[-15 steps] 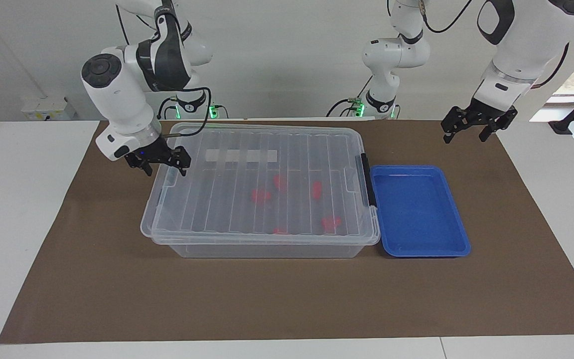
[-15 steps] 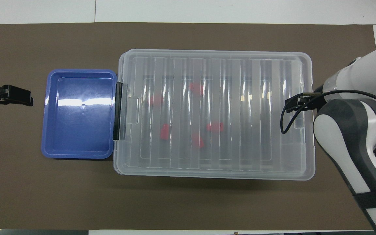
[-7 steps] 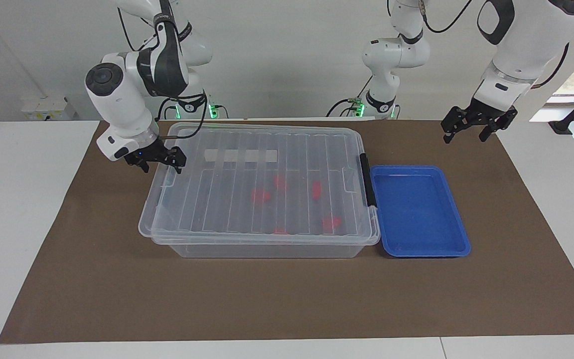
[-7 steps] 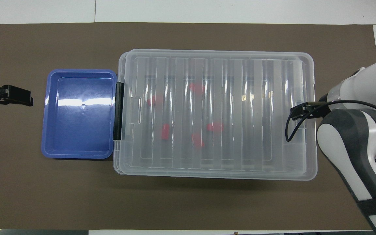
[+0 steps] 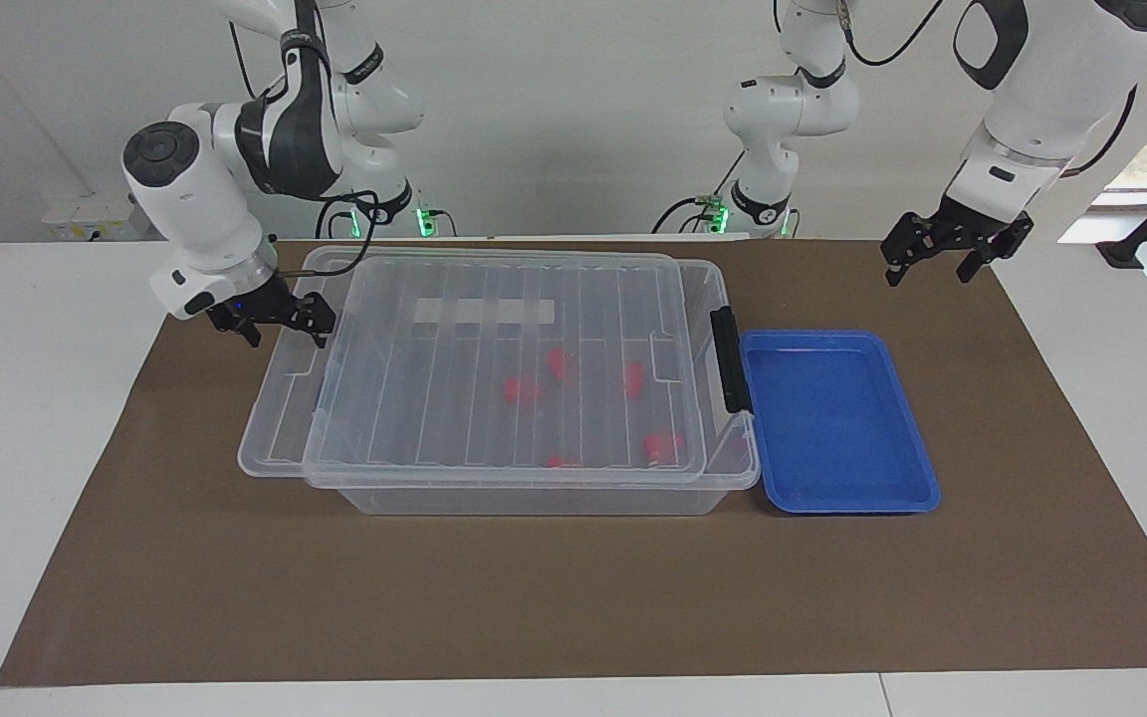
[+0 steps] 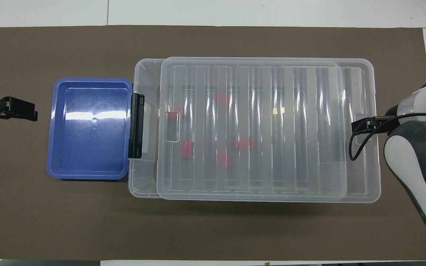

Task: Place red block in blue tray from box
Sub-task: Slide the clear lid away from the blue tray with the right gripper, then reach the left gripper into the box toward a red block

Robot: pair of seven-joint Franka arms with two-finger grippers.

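Brown mat, right pincer [image 5: 275, 321] gripping box lid [image 5: 494, 358] edge, left pincer [image 5: 954, 252] open, waiting.

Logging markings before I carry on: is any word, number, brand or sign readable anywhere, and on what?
No text can be read anywhere.
White strip seen through the clear lid: no writing shows.
Yellow-marked wall socket: too small to read.

lid [image 5: 494, 368] over most of box [image 5: 534, 493]

Probably a robotics lab, two white arms [image 5: 235, 179] at brown-matted table [image 5: 573, 597], bare white walls, cabling
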